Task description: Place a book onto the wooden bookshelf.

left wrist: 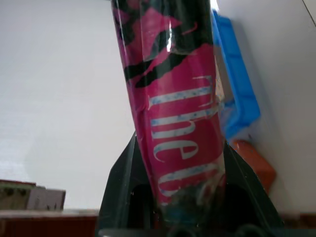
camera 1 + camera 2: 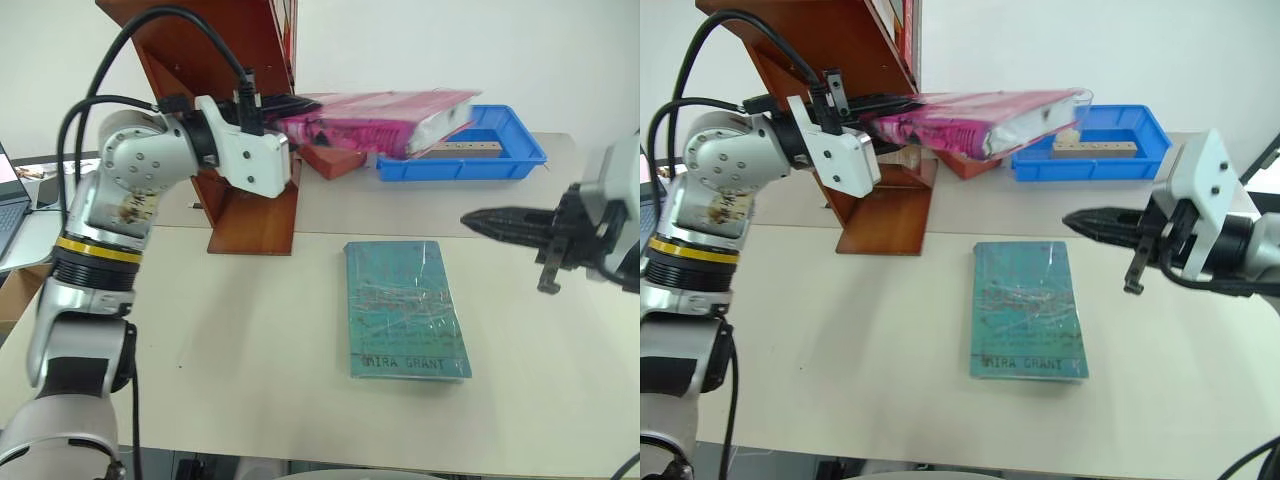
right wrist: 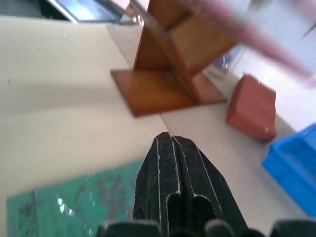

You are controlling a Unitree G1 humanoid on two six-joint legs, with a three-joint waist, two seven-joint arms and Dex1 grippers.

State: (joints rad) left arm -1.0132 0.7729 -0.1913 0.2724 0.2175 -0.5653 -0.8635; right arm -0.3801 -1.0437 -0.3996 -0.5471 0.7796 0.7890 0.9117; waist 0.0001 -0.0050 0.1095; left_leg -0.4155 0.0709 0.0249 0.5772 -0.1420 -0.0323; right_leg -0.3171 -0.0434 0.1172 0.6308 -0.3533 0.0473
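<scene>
The book (image 2: 380, 120), bright pink in glossy wrap, hangs in the air lying nearly flat. My left gripper (image 2: 296, 104) is shut on one end of it. In the left wrist view the black fingers (image 1: 121, 182) clamp both sides of the pink cover (image 1: 177, 98). The book is held just right of the wooden bookshelf (image 2: 200, 40), whose base (image 2: 250, 220) stands on the table at the back left. My right gripper (image 2: 485, 222) hovers over the table at the right, shut and holding nothing, pointing left towards the shelf.
A teal-green book (image 2: 405, 308) marked "Mira Grant" lies flat mid-table. At the back right stands a blue plastic tray (image 2: 525, 135) with a wooden block (image 2: 468, 148) in it. Beside the shelf base lies a reddish-brown block (image 2: 335, 160). A laptop (image 2: 10, 200) is at the far left.
</scene>
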